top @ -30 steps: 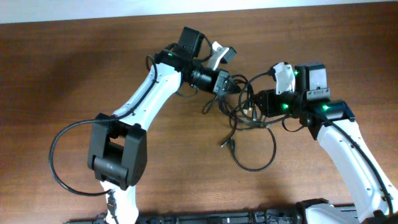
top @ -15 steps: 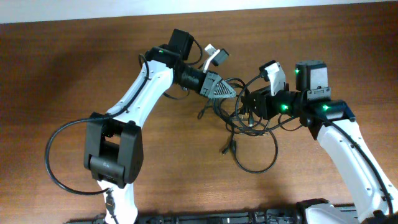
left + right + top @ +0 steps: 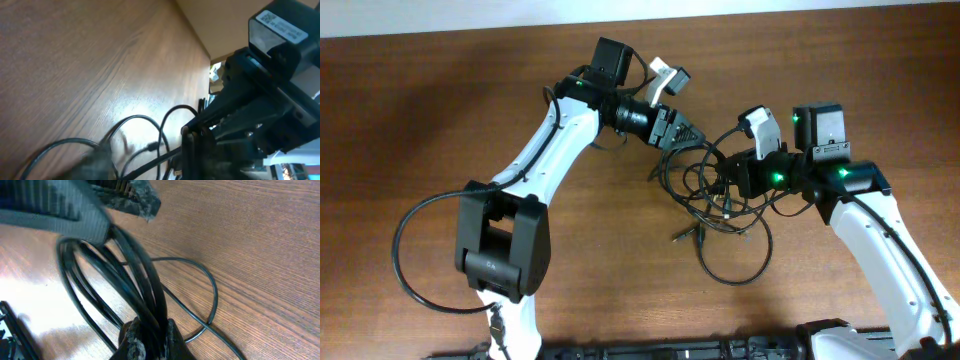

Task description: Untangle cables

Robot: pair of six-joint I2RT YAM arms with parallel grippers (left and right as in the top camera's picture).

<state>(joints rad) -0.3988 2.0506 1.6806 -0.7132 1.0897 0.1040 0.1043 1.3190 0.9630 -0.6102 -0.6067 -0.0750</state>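
A brown wood-grain tabletop (image 3: 400,120) fills nearly the whole overhead view, its grain running roughly left to right. Along the far edge, a pale, plain wall (image 3: 470,15) shows as a narrow strip. In the left wrist view the same wall (image 3: 220,20) looks beige above the tabletop's edge. Soft overhead light leaves a whitish glare (image 3: 30,280) on the wood's smooth surface.

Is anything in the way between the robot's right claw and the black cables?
No, nothing visible is in the way. The right claw is shut right on several strands of the thin black tangled cables. The left claw and the bare brown wooden table show around them.
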